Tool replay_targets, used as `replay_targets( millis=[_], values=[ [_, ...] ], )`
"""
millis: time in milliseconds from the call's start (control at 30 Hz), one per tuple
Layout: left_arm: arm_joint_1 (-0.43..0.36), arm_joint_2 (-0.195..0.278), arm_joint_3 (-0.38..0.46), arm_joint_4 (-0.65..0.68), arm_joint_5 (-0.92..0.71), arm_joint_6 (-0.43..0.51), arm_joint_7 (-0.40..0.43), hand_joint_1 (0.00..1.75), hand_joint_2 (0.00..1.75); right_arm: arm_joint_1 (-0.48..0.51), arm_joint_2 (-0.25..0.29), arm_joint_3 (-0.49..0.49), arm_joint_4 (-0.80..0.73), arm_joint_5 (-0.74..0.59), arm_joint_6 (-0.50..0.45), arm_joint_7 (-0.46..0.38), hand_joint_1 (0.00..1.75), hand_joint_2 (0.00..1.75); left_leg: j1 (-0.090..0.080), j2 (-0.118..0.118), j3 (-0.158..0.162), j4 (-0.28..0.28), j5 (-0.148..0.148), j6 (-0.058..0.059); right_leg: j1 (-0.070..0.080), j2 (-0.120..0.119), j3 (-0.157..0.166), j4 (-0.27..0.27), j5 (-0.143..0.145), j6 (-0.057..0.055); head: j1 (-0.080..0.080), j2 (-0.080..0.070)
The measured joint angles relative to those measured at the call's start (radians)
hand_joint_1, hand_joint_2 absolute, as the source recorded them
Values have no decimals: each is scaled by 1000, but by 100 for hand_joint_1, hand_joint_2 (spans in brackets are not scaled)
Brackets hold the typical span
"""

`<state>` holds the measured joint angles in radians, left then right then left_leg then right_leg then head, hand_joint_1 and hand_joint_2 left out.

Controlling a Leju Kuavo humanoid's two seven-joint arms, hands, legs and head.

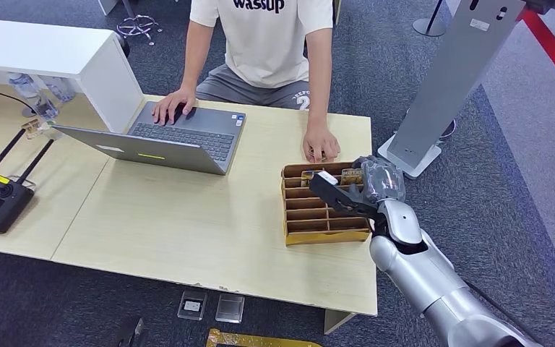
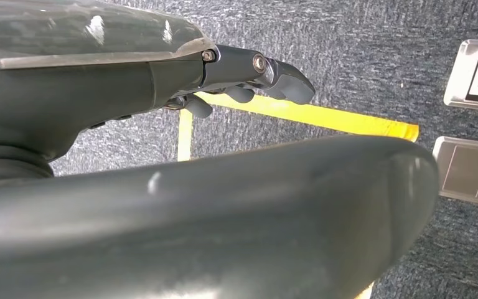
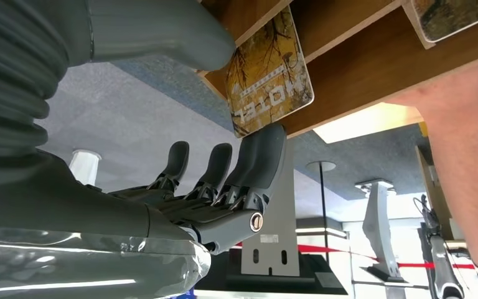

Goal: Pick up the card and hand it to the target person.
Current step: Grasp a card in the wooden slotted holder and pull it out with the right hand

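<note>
Right wrist: fingers open around card

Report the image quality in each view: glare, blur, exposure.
Head view: even light, sharp, no harsh shadows on the table. Left wrist view: the near grey cover is blurred, with bright glints; the left robot hand and carpet are clearer. Right wrist view: the card reads sharply near the right robot hand; the background is washed out.
</note>
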<state>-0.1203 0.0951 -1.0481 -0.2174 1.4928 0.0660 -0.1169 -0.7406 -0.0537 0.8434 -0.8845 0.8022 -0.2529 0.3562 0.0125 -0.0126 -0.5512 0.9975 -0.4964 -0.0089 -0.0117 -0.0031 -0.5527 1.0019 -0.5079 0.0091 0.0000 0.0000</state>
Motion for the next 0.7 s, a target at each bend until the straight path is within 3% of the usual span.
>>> replay_targets(
  millis=[267,567,700],
  values=[
    [0,0,0,0,7,3,0,0,0,0,2,1,13,-3,-2,-5,54,175,0,0,0,0,0,0,0,0,0,0,0,0,0,0],
    [0,0,0,0,9,3,-1,0,0,-2,6,1,22,-6,-3,-9,73,175,0,0,0,0,0,0,0,0,0,0,0,0,0,0],
    [0,1,0,0,10,3,-1,0,0,-3,7,1,24,-6,-6,-12,101,175,0,0,0,0,0,0,0,0,0,0,0,0,0,0]
  ],
)
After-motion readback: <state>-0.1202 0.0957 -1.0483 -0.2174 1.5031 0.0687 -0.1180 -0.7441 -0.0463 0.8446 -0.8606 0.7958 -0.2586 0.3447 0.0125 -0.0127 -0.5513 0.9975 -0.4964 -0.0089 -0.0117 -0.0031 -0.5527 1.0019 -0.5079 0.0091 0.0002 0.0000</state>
